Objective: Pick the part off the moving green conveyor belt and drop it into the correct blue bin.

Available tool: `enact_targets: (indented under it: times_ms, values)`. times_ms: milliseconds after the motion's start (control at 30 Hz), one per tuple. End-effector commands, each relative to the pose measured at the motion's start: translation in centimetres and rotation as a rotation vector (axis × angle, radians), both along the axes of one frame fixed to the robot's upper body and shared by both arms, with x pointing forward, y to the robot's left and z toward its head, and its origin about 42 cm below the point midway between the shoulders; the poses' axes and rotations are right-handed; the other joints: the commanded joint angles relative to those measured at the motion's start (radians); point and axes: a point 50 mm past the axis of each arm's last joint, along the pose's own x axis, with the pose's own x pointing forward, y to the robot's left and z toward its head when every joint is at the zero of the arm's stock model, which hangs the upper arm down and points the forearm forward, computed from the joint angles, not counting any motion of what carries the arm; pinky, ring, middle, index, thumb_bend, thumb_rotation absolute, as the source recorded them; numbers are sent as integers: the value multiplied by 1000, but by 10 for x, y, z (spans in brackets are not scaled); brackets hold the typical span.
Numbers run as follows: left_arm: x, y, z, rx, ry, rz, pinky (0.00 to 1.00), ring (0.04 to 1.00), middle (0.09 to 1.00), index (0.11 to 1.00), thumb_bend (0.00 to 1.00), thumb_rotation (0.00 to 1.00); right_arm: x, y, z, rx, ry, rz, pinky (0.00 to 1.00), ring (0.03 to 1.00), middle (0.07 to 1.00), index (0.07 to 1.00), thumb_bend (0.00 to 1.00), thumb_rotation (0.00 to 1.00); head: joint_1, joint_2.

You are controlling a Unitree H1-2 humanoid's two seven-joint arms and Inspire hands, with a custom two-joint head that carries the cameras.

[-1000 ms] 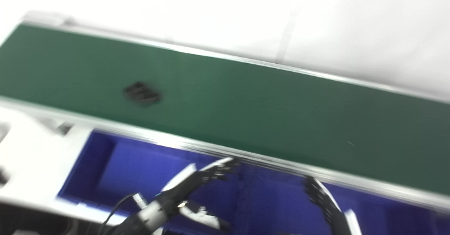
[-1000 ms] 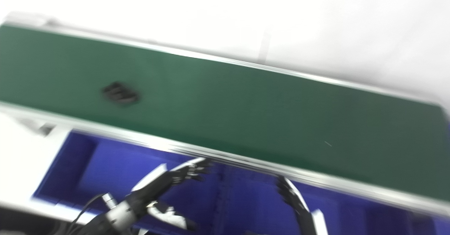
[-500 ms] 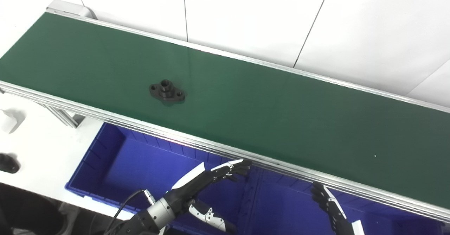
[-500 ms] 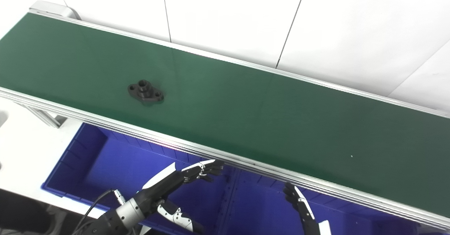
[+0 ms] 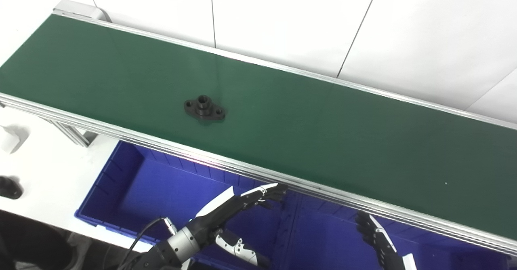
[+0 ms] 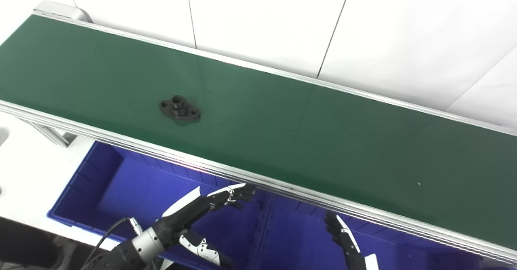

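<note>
A black flanged part (image 5: 204, 108) with a raised hub and two bolt holes lies on the green conveyor belt (image 5: 323, 120), left of middle; it also shows in the right eye view (image 6: 179, 109). My left hand (image 5: 234, 207) is open and empty, fingers stretched toward the belt's near rail, above the left blue bin (image 5: 133, 181). My right hand (image 5: 377, 239) is open and empty, low over the right blue bin (image 5: 323, 241). Both hands are well short of the part.
The belt's aluminium near rail (image 5: 258, 173) runs between the hands and the belt. A white table (image 5: 44, 169) lies at the left with a small black object (image 5: 9, 187) on it. A white tiled wall stands behind the belt.
The part has travelled rightward along the belt. The view was blurred and shifted a second ago, the camera moved then settled. Both hands stay almost still.
</note>
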Motion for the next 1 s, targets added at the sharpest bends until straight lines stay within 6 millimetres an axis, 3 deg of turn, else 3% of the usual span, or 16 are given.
enact_targets:
  times_ms: [0,533,700,967]
  values:
    - [4,-1,7,-24,-45,0,790,867,904,909,816,232,0,1,6,15,-71,7,818,842,853,873,869,64,-9,-3]
    - [4,6,4,2,-60,1,781,869,910,920,827,300,2,7,4,4,-90,20,703,796,830,856,894,139,-136,0]
    - [5,8,5,0,-54,-1,794,872,909,920,824,280,2,9,3,-1,-93,25,672,784,827,851,907,157,-158,2]
    - [5,10,5,-4,-50,-3,796,878,918,925,814,276,3,11,3,-1,-97,29,707,793,828,849,921,184,-190,8]
